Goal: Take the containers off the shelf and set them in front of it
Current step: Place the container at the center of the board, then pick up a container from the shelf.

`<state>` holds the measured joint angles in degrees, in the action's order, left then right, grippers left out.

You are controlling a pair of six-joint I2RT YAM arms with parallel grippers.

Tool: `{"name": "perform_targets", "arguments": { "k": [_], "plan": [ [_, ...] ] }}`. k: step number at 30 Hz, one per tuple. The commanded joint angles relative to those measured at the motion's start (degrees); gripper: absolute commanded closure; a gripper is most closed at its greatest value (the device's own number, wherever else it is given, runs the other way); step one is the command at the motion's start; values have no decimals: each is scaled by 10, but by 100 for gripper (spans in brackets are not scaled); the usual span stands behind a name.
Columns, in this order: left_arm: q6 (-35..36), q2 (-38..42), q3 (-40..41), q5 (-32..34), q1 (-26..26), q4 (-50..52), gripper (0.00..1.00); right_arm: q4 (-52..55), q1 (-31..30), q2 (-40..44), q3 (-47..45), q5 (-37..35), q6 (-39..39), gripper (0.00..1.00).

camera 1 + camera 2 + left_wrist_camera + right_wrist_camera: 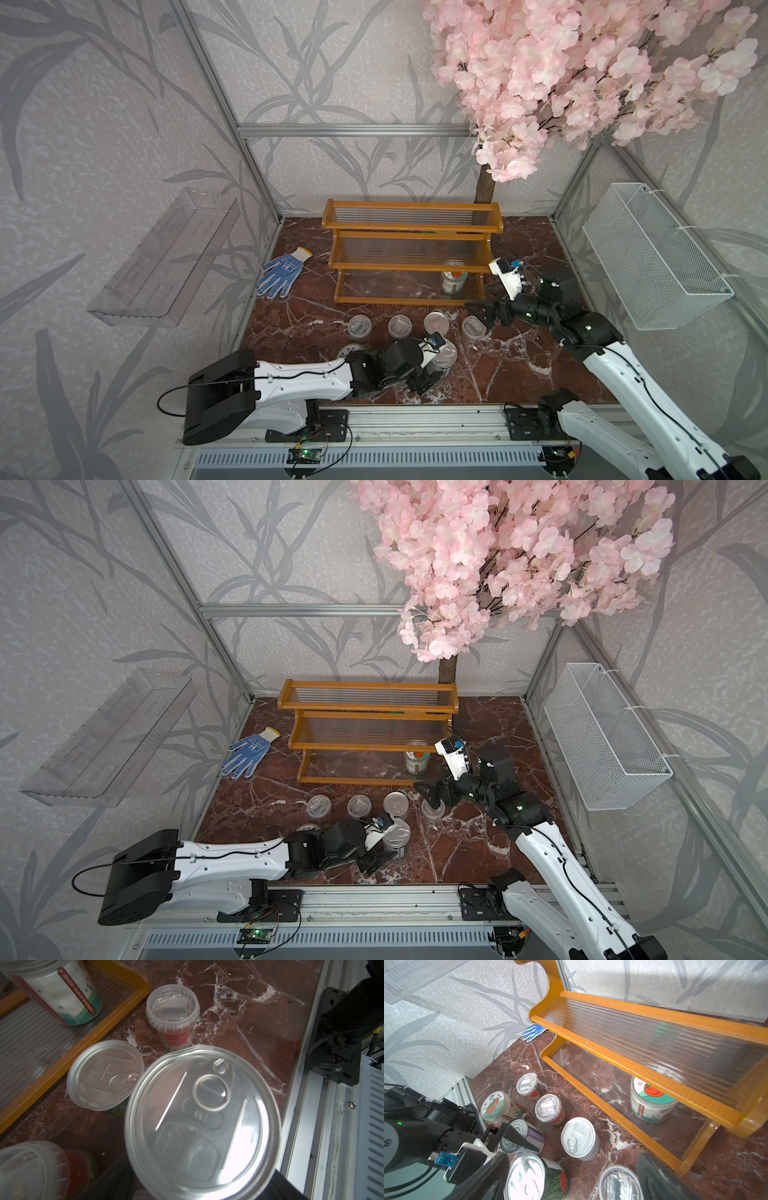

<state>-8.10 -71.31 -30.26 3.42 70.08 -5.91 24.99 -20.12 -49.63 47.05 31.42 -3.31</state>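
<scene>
The orange-brown shelf stands at the back, with one tomato-lid jar on the right of its bottom tier. In front of it stand several containers: clear cups, a tin and a jar half hidden by my left arm. My left gripper is open, with a pull-tab tin standing between its fingers. In the right wrist view a watermelon-label tin stands beside a purple-label one. My right gripper hangs open and empty over the rightmost cup.
A blue dotted glove lies left of the shelf. A clear plastic tray hangs on the left wall and a white wire basket on the right wall. A blossom tree trunk rises behind the shelf's right end.
</scene>
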Motion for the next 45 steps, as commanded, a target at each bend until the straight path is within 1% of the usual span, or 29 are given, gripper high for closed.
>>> {"name": "perform_targets", "arguments": {
  "k": [1,6,8,10,11,15,17,19,20,22,25,28,31,34,40,45],
  "plan": [
    [-1,19,-15,3,-1,25,17,8,2,-5,-8,4,6,1],
    [5,43,-29,18,-1,62,15,20,2,-23,-7,-40,5,1],
    [10,55,-36,19,-2,77,13,7,2,-33,-8,-75,-16,1],
    [13,66,-46,14,-3,85,11,-22,-5,-42,-16,-83,-34,1],
    [15,72,-51,10,-3,88,10,-36,-14,-46,-20,-99,-44,1],
    [19,90,-83,-6,-17,138,8,-101,-77,-78,-42,-221,-83,1],
    [24,102,-91,-14,-33,156,7,-145,-86,-97,-62,-255,-122,1],
    [28,116,-93,-27,-61,162,7,-192,-96,-120,-86,-293,-162,1],
    [28,122,-94,-36,-77,162,7,-204,-104,-132,-89,-319,-172,1],
    [23,130,-99,-56,-107,160,7,-227,-114,-160,-89,-347,-184,1],
    [24,138,-102,-74,-142,151,6,-282,-117,-203,-89,-369,-184,1],
    [26,135,-108,-87,-174,149,4,-323,-121,-252,-77,-390,-159,1],
    [24,134,-110,-90,-194,145,3,-361,-121,-287,-76,-425,-159,1],
    [17,143,-98,-84,-204,133,2,-389,-122,-321,-69,-433,-159,1],
    [1,159,-78,-76,-218,120,0,-498,-122,-378,-74,-436,-159,1],
    [1,165,-75,-69,-224,124,0,-532,-122,-420,-63,-463,-159,1]
  ]
}}
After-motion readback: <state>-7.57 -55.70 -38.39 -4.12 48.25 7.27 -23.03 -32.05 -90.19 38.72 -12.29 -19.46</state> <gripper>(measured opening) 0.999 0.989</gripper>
